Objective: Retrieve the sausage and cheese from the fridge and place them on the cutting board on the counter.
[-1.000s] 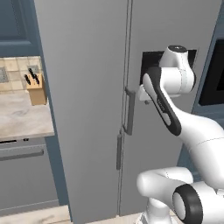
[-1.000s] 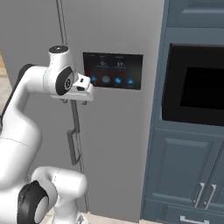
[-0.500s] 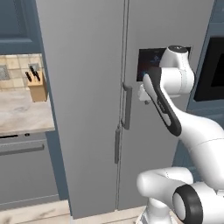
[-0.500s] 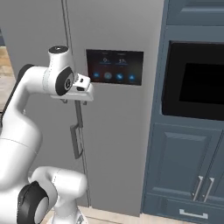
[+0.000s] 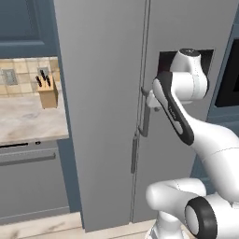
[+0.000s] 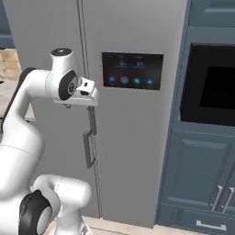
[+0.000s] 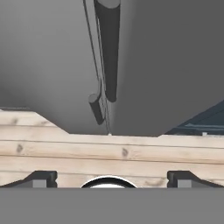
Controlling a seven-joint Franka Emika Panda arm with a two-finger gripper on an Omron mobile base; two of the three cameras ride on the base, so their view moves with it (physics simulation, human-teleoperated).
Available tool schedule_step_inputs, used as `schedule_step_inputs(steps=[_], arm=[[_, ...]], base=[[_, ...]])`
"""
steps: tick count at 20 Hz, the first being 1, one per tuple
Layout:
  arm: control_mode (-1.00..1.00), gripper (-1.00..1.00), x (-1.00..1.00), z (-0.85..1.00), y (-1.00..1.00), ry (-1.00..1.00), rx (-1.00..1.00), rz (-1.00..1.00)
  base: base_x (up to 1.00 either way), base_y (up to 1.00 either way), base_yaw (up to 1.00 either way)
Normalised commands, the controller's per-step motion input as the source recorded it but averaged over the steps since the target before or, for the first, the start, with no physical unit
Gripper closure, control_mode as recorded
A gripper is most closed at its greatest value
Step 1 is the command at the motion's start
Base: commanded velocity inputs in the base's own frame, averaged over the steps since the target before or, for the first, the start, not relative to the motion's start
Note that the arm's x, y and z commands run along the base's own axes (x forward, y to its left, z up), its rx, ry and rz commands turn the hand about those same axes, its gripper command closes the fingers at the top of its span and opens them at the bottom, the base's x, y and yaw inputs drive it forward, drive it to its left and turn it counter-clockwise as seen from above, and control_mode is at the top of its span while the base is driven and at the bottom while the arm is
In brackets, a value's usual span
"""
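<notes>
The light-grey fridge [image 5: 98, 93] [image 6: 133, 137] [image 7: 43, 65] stands with both doors shut, so the sausage and cheese are hidden. My gripper [image 5: 149, 99] [image 6: 91, 102] [image 7: 112, 178] is open at the top of the right door's bar handle [image 5: 145, 122] [image 6: 93, 123] [image 7: 108, 48], which lies in front of the spread fingertips [image 7: 43, 177] without being gripped. The left door's handle [image 5: 134, 151] [image 6: 87, 150] [image 7: 96, 108] hangs just lower. The beige counter [image 5: 23, 119] lies left of the fridge. The cutting board is out of view.
A tan knife block [image 5: 47, 95] stands on the counter against the tiled wall. A dark display panel [image 6: 132, 69] sits in the right fridge door. A black built-in oven [image 6: 211, 92] and dark blue cabinets [image 6: 197, 174] are to the right. Below lies a wooden floor [image 7: 109, 151].
The whole scene has shifted right in both base views, so the base has moved. The hand now sits closer to the right door's handle; the jaws stay open.
</notes>
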Motion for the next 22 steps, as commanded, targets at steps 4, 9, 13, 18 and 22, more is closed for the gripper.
schedule_step_inputs(steps=[4,9,13,18,22], arm=[[1.0,-1.0,0.0,0.0,0.0,0.0,0.0,0.0],[1.0,-1.0,0.0,0.0,0.0,0.0,0.0,0.0],[1.0,-1.0,0.0,0.0,0.0,0.0,0.0,0.0],[1.0,-1.0,0.0,0.0,0.0,0.0,0.0,0.0],[1.0,-1.0,0.0,0.0,0.0,0.0,0.0,0.0]], base=[[-0.13,0.42,-0.17],[0.0,0.44,-0.18],[0.0,0.51,-0.19],[0.17,0.19,-0.13],[0.27,-0.05,-0.05]])
